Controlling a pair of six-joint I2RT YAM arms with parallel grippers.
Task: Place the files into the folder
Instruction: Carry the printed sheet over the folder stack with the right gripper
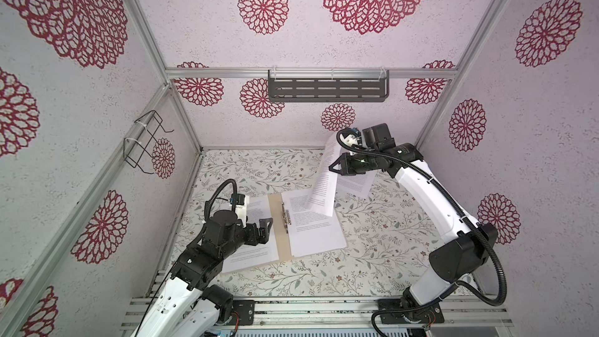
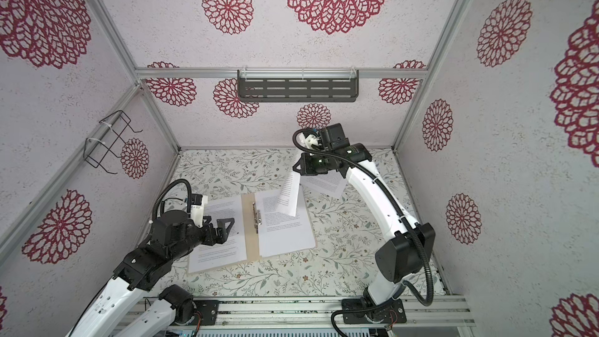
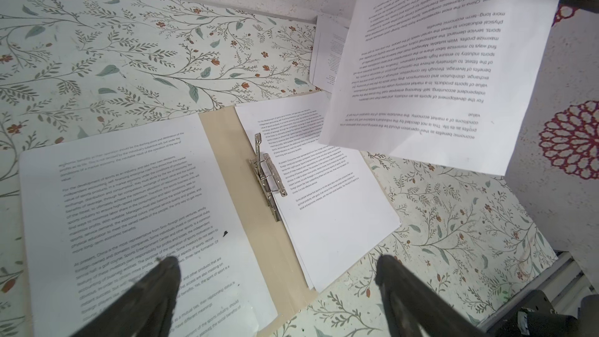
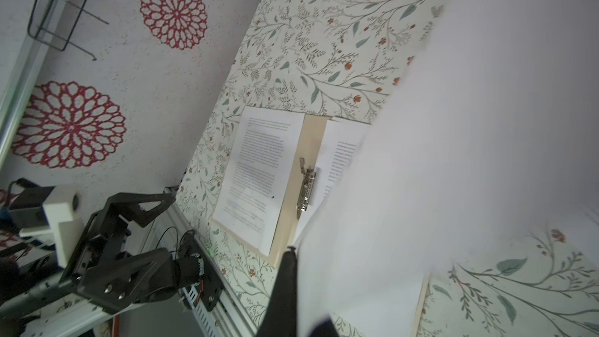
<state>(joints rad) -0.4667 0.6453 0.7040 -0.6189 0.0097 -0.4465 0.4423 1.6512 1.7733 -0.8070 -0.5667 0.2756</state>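
The beige folder [image 1: 275, 233] [image 2: 249, 235] [image 3: 227, 163] [image 4: 311, 137] lies open on the table, its metal clip [image 1: 286, 218] [image 3: 267, 173] at the spine. One printed sheet [image 1: 254, 256] [image 3: 129, 205] covers its left half. A small stack of files [image 1: 316, 231] [image 3: 330, 209] rests on its right half. My right gripper [image 1: 334, 167] [image 2: 296, 167] [image 4: 296, 254] is shut on another sheet [image 1: 324, 186] [image 2: 289, 196] [image 3: 437, 76] [image 4: 453, 157], which hangs over the stack's far corner. My left gripper [image 1: 267, 230] [image 2: 228, 228] [image 3: 277, 260] hovers open above the left half, holding nothing.
One more printed sheet [image 1: 356, 184] [image 2: 327, 184] [image 3: 327, 53] lies on the table at the back right, under the right arm. A wire rack [image 1: 144, 142] hangs on the left wall and a dark slotted shelf [image 1: 327, 89] on the back wall. Aluminium rails [image 1: 324, 312] run along the front edge.
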